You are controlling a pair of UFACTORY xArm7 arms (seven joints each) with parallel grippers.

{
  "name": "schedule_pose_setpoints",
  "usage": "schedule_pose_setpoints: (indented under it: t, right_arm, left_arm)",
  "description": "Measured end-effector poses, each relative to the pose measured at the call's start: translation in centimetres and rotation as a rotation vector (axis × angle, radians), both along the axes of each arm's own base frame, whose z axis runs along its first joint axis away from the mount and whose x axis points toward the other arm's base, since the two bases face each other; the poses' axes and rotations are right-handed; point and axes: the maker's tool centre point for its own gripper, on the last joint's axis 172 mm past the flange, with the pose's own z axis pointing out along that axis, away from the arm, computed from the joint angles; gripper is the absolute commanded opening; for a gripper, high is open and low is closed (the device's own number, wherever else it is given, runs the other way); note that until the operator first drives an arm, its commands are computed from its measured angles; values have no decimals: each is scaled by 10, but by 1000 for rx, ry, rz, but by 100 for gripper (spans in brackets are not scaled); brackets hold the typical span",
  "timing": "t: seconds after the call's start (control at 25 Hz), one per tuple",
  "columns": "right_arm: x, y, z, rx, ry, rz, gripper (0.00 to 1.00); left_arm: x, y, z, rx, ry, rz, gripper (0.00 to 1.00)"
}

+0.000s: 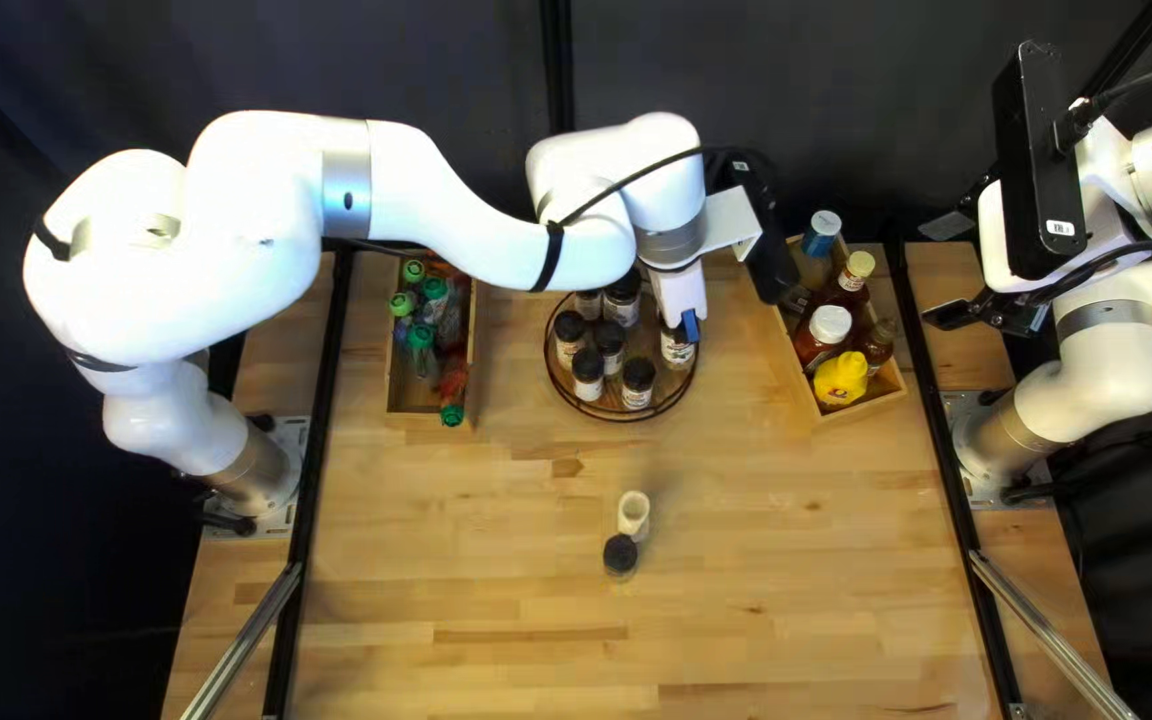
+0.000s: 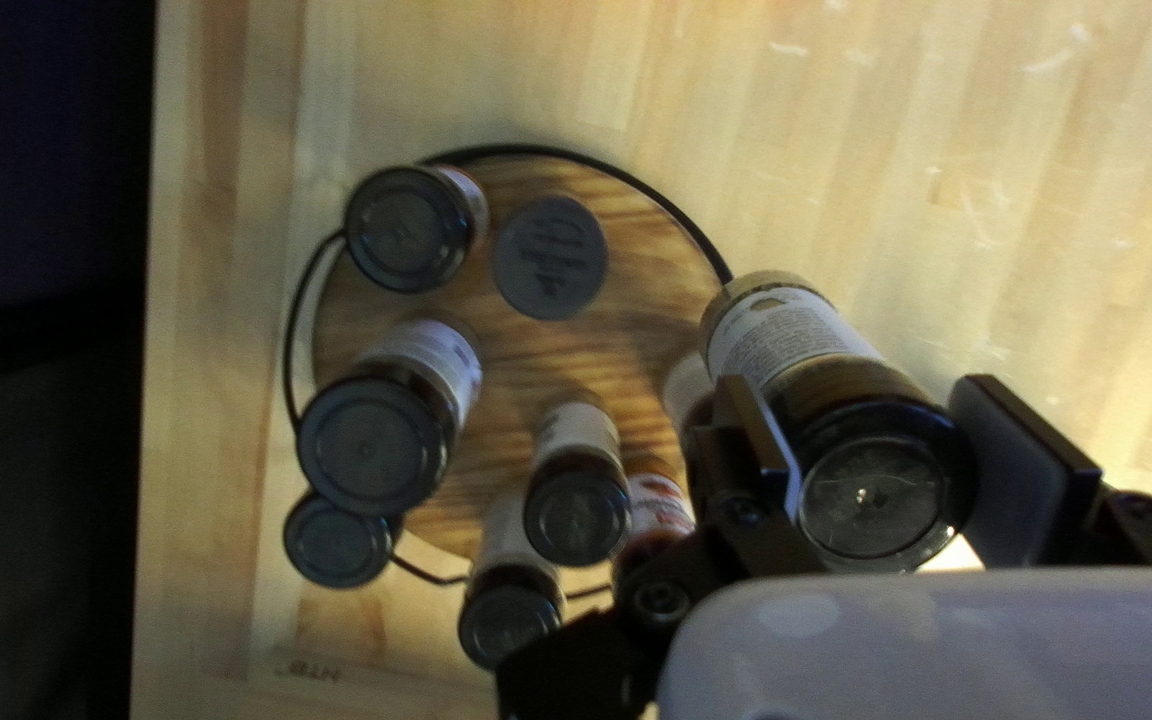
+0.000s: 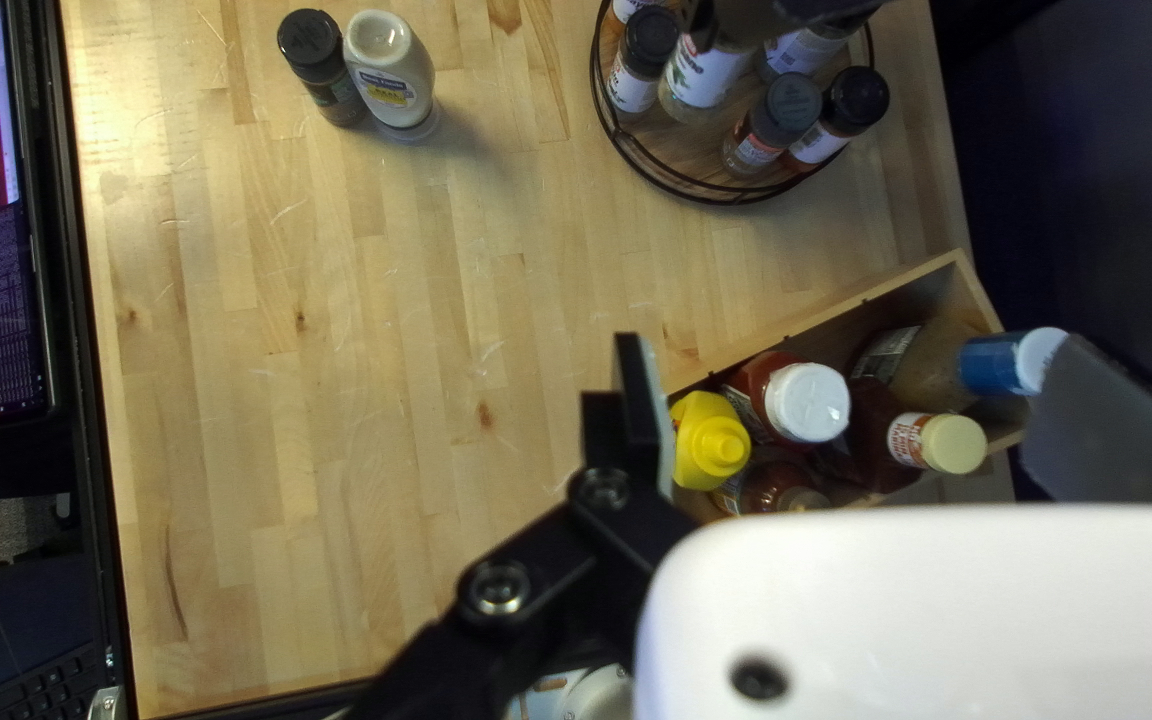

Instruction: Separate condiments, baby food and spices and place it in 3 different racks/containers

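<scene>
Where round rack (image 1: 628,419) stands, left end effector (image 1: 692,326) grips jar (image 2: 872,504).

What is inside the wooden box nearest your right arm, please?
A yellow squeeze bottle, white-capped bottle, cream-capped bottle, blue-capped bottle and brown bottle. They hide most of the floor of the wooden box.
</scene>
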Motion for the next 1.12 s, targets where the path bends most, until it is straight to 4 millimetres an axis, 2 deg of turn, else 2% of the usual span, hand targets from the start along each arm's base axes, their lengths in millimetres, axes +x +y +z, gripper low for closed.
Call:
schedule_pose_setpoints:
  t: [0.4,1.12]
  right_arm:
    - [0,0,0,0,0,0,100]
    - [0,0,0,0,0,0,100]
  left_arm:
    - [-5,12,-36,75,15,-18,0]
    - [2,12,-72,127,7,-42,0]
